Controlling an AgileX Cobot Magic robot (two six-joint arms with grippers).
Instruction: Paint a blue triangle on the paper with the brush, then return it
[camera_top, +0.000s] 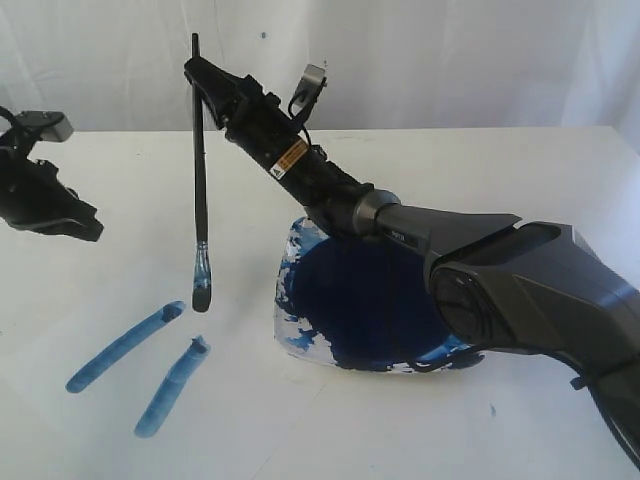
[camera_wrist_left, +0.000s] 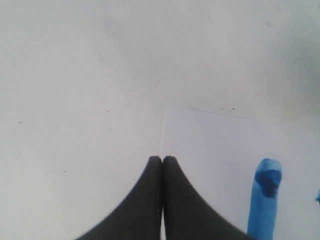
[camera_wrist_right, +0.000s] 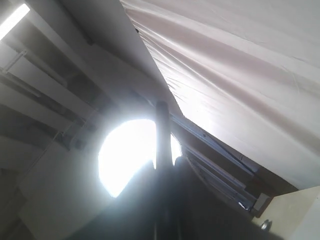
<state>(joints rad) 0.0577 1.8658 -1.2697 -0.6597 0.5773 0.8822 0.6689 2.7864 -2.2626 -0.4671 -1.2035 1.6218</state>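
Looking half done: blue triangle (camera_top: 125, 346) has two sides, third plus return pending; right jaws pinch the brush (camera_top: 200, 150), left jaws pressed together.

No text is readable; the orange label (camera_top: 291, 157) is too small.

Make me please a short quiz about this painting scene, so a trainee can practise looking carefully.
1. True or false: the left gripper holds the brush.
2. How many blue strokes lie on the paper?
3. The bristles of the brush point: A up, B down, C sideways.
Key: 1 false, the right gripper holds it; 2 two; 3 B.
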